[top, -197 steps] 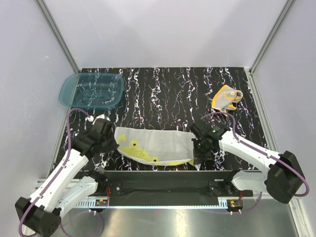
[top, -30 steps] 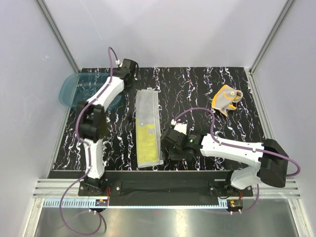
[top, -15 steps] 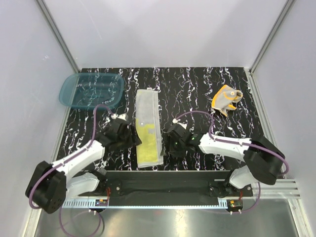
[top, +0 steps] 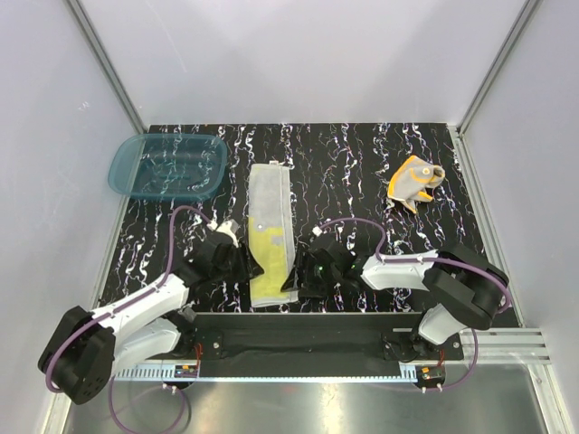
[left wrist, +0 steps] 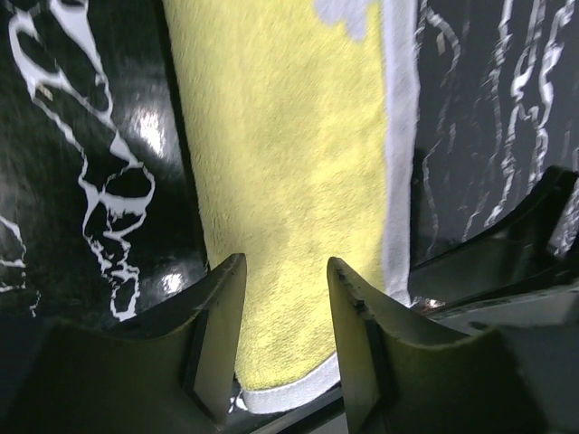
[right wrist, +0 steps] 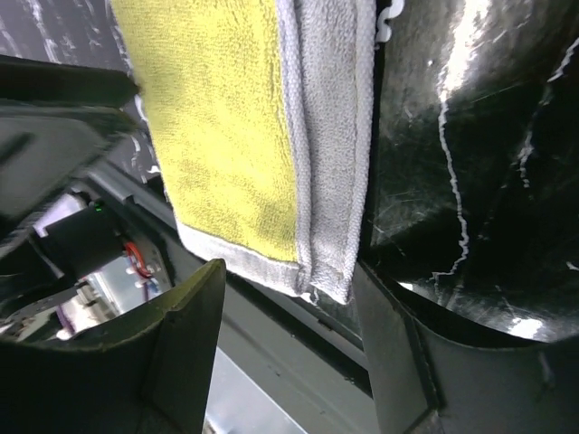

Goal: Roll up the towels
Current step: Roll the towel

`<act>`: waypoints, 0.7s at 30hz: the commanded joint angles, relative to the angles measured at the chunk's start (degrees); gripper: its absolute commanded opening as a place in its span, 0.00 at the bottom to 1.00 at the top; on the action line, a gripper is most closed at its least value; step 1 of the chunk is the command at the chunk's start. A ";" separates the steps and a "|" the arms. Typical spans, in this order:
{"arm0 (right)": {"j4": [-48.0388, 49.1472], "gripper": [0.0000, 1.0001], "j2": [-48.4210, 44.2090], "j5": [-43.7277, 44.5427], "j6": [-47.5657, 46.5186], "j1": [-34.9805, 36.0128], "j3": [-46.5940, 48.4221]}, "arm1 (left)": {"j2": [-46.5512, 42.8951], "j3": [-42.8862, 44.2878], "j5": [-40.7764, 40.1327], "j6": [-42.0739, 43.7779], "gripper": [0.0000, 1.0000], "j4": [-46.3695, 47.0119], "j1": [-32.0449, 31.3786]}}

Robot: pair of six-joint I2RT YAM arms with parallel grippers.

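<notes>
Left hand (left wrist: pixel 285 271), right hand (right wrist: pixel 288 280) — jaws apart — straddle the yellow towel (top: pixel 270 258)'s end.

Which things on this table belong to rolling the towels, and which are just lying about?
Belong to the job: yellow towel, folded into a long strip; orange towel, crumpled at far right.
Just lying about: teal basin, far left.

Robotics laboratory test cell: plain pale panel walls (top: pixel 298 54) in aluminium profile framing (top: pixel 104 63) enclose a black white-veined counter (top: pixel 344 163). White left robot arm (top: pixel 145 303) and white right robot arm (top: pixel 403 269) bolt to a black mounting bar (top: pixel 298 327).
</notes>
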 commanded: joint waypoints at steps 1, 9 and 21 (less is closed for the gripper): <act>2.53 0.65 0.97 -1.18 2.59 0.78 -2.73 | -0.78 -1.70 0.51 -1.83 0.45 4.00 -1.13; 10.96 0.60 4.74 -1.97 6.98 3.07 -5.64 | 1.23 -4.77 1.73 -2.09 0.43 10.59 -2.54; 22.57 0.45 8.53 -1.80 11.91 3.51 -9.69 | 0.53 -9.52 0.86 -3.68 0.42 12.00 -3.60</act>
